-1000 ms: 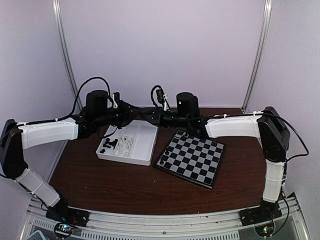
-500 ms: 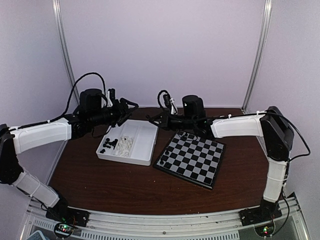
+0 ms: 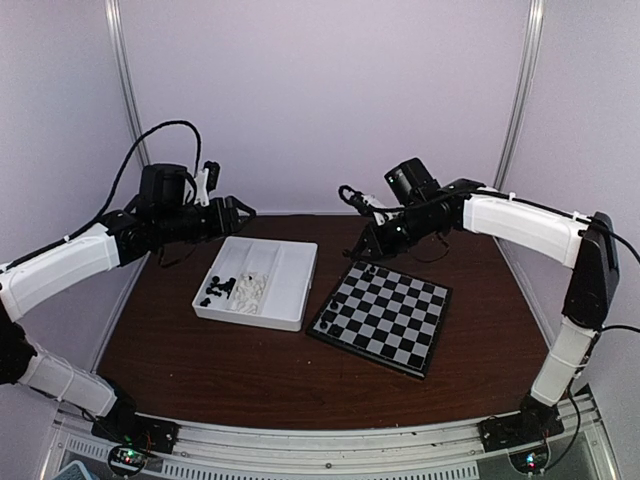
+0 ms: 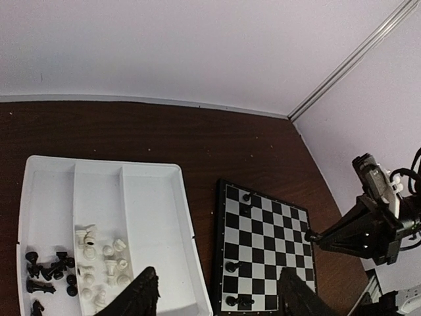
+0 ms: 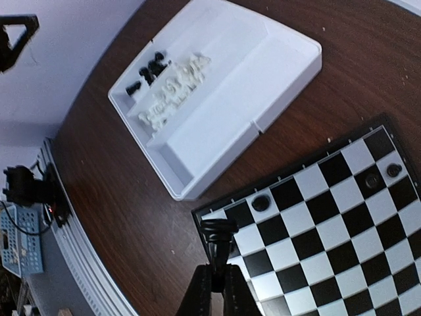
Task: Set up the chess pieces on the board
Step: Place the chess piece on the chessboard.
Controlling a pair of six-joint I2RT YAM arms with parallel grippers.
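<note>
The board (image 3: 400,330) is sitting at centre-right of the overhead view, turned at a slant on the dark table (image 3: 220,370), and this set-up is only just getting going. A handful of black chess pieces (image 4: 230,266) are standing on it, all along or close to the edge that faces the tray. I'm making out no white ones on the squares. Just left of the board, the white tray (image 3: 250,316) is holding nearly everything else. There's a cluster of black men (image 4: 46,270) in the leftmost compartment of the left wrist view and a heap of white men (image 4: 99,263) in the one beside it. So by my reckoning most of the job is lying ahead.

One more is on its way. A black piece (image 5: 219,232) is being pinched upright in the closed fingers of the right gripper (image 5: 218,262), hanging above the board near the tray-side edge and touching nothing below. Up at upper left of the overhead view, the left gripper (image 3: 238,212) is hovering beyond the tray's far corner, jaws spread wide and carrying nothing.

Now the change: a second ago the two grippers were meeting nose to nose, high in the air near the centre, which looks to me like a hand-over. Now they're pulling well apart, the left one having let go and swinging back left while the right is swinging towards the board with the piece. Board and tray aren't budging.
</note>
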